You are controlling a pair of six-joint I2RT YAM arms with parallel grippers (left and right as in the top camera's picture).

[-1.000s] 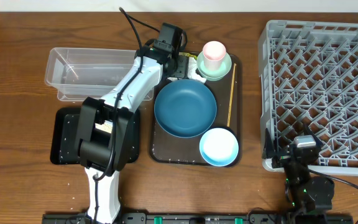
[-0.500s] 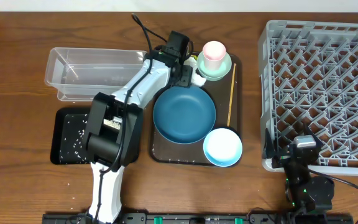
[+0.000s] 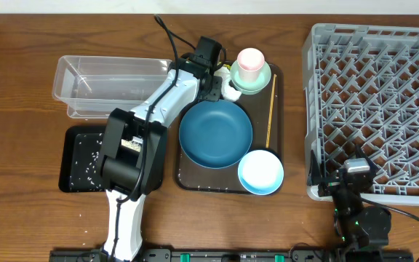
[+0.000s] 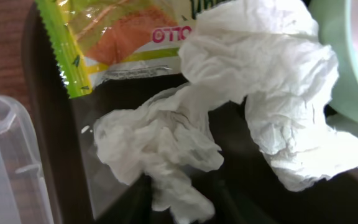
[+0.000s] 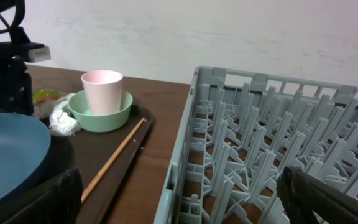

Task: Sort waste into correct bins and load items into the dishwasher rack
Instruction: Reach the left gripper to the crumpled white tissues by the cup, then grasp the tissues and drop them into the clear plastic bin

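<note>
Overhead, upper middle of the frame: left gripper (image 3: pixel 220 87) down over the top left corner of the dark brown serving tray (image 3: pixel 188 180). In the left wrist view, aimed at a crumpled white tissue wad (image 4: pixel 160 146), with its lower tail between the two dark fingers at the bottom edge. Cannot tell whether pinching the wad or merely straddling it.

Touching that wad on its right, a larger tissue wad (image 4: pixel 272 87) up against the mint green dish (image 3: pixel 262 81). Above both, at the top of the wrist view, a green-and-yellow printed wrapper (image 4: pixel 123 37).

Inside the dish, upright, a pink cup (image 3: pixel 250 60). Centre of the serving tray: large dark blue bowl (image 3: pixel 215 133). Lower right of it, touching, a small light blue bowl (image 3: pixel 260 172). Along the tray's right edge, a thin wooden stick (image 3: pixel 270 109).

Left of the serving tray: clear plastic tub (image 3: pixel 62 81) above, black tray (image 3: pixel 70 138) below, dotted with white rice grains (image 3: pixel 86 171).

Right side of the frame: grey dishwasher rack (image 3: pixel 384 109). At its lower edge, right gripper (image 5: pixel 179 202), fingers spread wide, holding nothing.
</note>
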